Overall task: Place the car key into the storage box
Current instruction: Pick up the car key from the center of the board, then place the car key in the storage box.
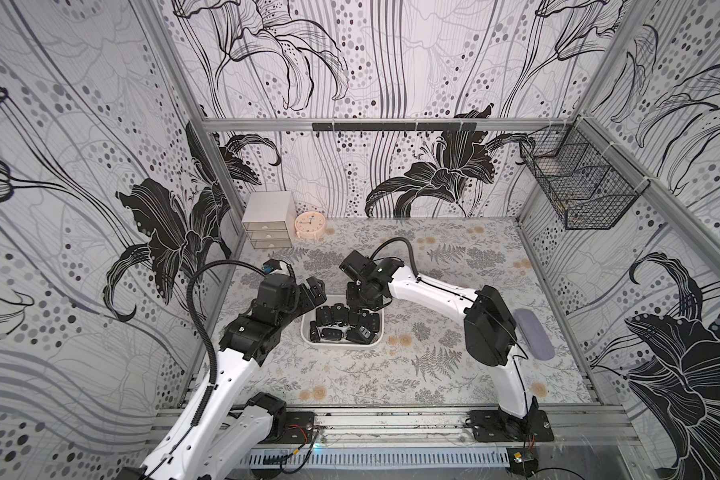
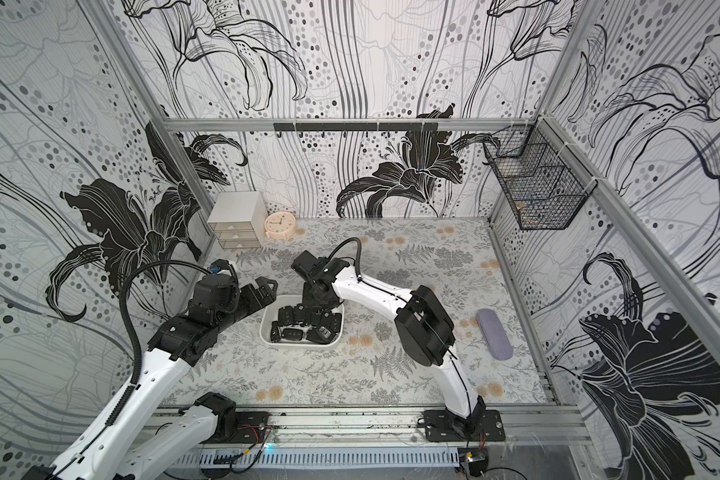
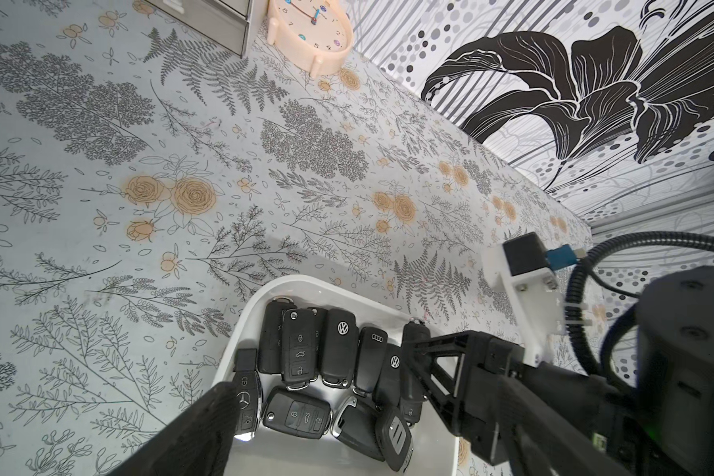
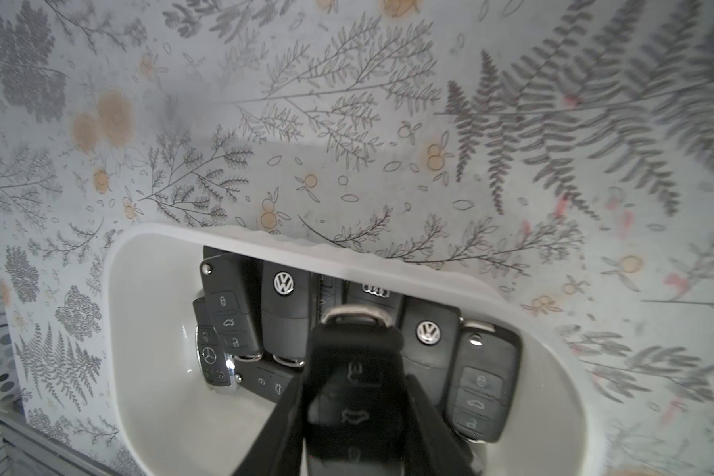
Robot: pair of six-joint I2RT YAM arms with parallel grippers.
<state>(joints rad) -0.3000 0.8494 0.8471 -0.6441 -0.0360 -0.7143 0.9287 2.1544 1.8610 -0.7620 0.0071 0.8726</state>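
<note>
Left gripper (image 1: pixel 316 290) spread wide, empty, at box (image 1: pixel 306 330) 10 o'clock rim. Right gripper (image 4: pixel 353 416) clenched on key (image 4: pixel 353 350), hanging over fobs (image 3: pixel 339 350) near box 12 o'clock. Looks like drop step. Next: unclench, lift clear.

White links (image 1: pixel 427 291), black joints (image 1: pixel 489 328), ribbed cables (image 1: pixel 191 299)

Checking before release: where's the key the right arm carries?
Right wrist view: the car key sits in the right gripper, over the storage box and the keys lying inside it.
</note>
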